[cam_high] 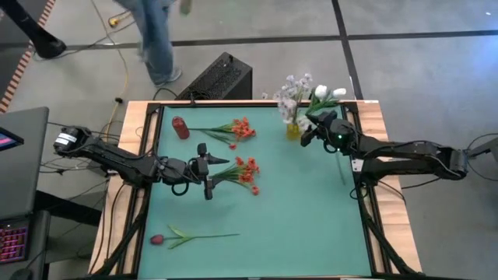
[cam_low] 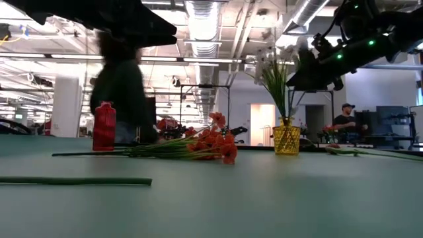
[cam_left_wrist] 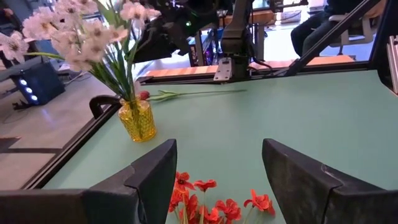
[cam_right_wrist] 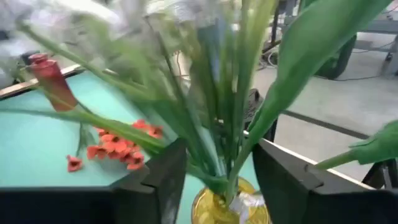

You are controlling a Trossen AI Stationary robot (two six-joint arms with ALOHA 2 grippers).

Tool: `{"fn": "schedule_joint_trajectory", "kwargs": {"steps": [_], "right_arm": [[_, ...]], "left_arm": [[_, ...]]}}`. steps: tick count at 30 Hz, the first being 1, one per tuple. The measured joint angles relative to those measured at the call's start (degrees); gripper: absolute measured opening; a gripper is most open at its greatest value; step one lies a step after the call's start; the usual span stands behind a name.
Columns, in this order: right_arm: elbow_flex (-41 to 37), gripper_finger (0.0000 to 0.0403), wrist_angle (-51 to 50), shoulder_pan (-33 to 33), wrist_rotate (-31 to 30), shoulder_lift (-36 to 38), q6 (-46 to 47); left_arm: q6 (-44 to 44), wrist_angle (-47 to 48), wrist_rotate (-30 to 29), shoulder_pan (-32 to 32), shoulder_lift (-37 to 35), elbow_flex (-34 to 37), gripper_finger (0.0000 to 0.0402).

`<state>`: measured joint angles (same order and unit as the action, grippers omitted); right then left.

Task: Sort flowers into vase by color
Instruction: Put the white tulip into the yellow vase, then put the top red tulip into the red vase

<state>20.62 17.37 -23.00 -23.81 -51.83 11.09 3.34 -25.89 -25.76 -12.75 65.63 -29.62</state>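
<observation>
A yellow vase (cam_high: 293,129) (cam_left_wrist: 138,119) at the far right of the mat holds white flowers (cam_high: 299,92) (cam_left_wrist: 87,37). My right gripper (cam_high: 309,129) (cam_right_wrist: 217,162) is open beside the vase. Its fingers stand on either side of the green stems (cam_right_wrist: 211,124) just above the rim; I cannot tell whether they touch. My left gripper (cam_high: 212,167) (cam_left_wrist: 217,149) hangs open over the stem end of a red-orange cluster (cam_high: 246,173) (cam_left_wrist: 211,205) lying mid-table. Also flat on the mat are a second red-orange cluster (cam_high: 238,130) and a dark red bud (cam_high: 158,239).
A red vase (cam_high: 180,127) (cam_low: 104,125) stands at the far left of the mat. Another long-stemmed flower (cam_left_wrist: 186,94) (cam_high: 340,167) lies by the right arm's base. A black box (cam_high: 222,78) sits beyond the far edge, where a person (cam_high: 156,39) walks past.
</observation>
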Motion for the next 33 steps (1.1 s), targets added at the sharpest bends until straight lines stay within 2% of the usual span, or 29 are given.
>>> {"fn": "schedule_joint_trajectory", "kwargs": {"steps": [4,11,17,23,27,33], "right_arm": [[2.04,0.0250,-8.04,0.79,-0.02,3.24,-0.24],[10.40,0.0255,-30.76,3.19,-0.02,7.01,0.08],[16.10,0.0256,-49.52,5.51,-0.02,7.27,6.66],[16.87,0.0256,-63.05,9.42,1.64,7.30,15.43],[15.92,0.0256,-67.78,13.84,1.57,7.30,21.77],[12.74,0.0256,-67.40,22.15,1.57,7.05,29.50]], "left_arm": [[0.25,-0.18,0.00,0.00,0.00,0.01,0.0226],[1.35,-1.01,0.48,0.00,0.00,0.01,0.0226],[1.37,-1.01,0.50,0.00,0.00,0.01,0.0226],[1.58,-0.99,0.55,0.00,0.00,0.01,0.0226],[1.58,-0.98,0.55,0.00,0.00,0.01,0.0226],[1.57,-0.98,0.56,0.00,-0.01,0.01,0.0226]]}}
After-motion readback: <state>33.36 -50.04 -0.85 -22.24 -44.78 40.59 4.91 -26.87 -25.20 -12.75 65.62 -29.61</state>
